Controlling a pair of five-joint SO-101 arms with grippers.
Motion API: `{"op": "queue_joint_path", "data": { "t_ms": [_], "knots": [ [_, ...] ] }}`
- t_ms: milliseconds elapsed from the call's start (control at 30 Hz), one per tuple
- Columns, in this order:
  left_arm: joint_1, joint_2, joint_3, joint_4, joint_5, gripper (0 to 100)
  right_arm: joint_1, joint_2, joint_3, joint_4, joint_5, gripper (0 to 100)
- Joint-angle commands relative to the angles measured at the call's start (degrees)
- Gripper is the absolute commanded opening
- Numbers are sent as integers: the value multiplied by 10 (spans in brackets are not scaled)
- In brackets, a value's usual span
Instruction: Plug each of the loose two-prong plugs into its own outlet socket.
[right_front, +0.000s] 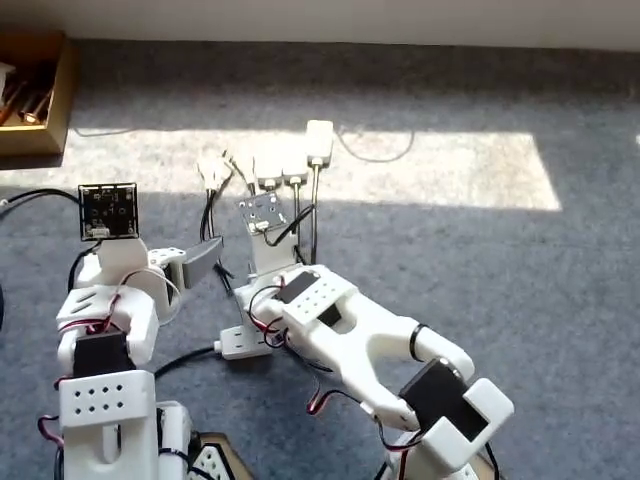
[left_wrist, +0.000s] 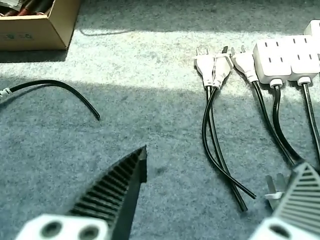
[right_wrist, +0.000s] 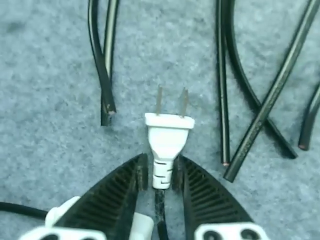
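Right wrist view puts the white plug straight ahead of the right gripper. Its ribbed fingers stand part open on either side of the plug's neck, just behind the body. The plug's long axis runs in line with the claw. Its two prongs point directly away from the claw over the grey carpet, and cut ends of black cords lie to both sides.

In the high view this arm is stretched toward the outlet block and ends well short of it, on the robot's side. I judge that the prongs point roughly at the block. Once the fingers close on the plug, the move turns on holding that axis square to a free socket while closing the gap.

The right arm is clearly the nearer one. The left gripper sits farther from the outlet block, off to its left and closer to the bases, spread wide with nothing between its fingers. More loose plugs lie just left of the outlet block, prongs pointing away from the arms.
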Motion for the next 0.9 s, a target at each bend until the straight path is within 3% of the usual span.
{"op": "queue_joint_path", "data": {
  "t_ms": [0, 100, 200, 367, 433, 633, 767, 867],
  "knots": [
    [-4, -7, -3, -8, 4, 421, 0, 11, -24, 36, -4, 105],
    [-4, -7, -3, -8, 4, 421, 0, 11, -24, 59, -1, 98],
    [-7, -7, -3, -8, 4, 421, 13, 8, -25, 91, 9, 0],
    [-6, -7, -7, 4, 4, 421, 70, 6, -51, 194, 48, 7],
    [-4, -7, -8, 6, 4, 421, 102, 6, -78, 256, 91, 7],
    [-1, -7, -8, 8, 4, 421, 167, -39, -182, 456, 353, 7],
    [18, -7, -4, 18, 3, 421, 175, -144, -197, 541, 417, 8],
    [21, -7, -7, 28, 2, 421, 145, -244, -131, 524, 418, 8]
  ]
}}
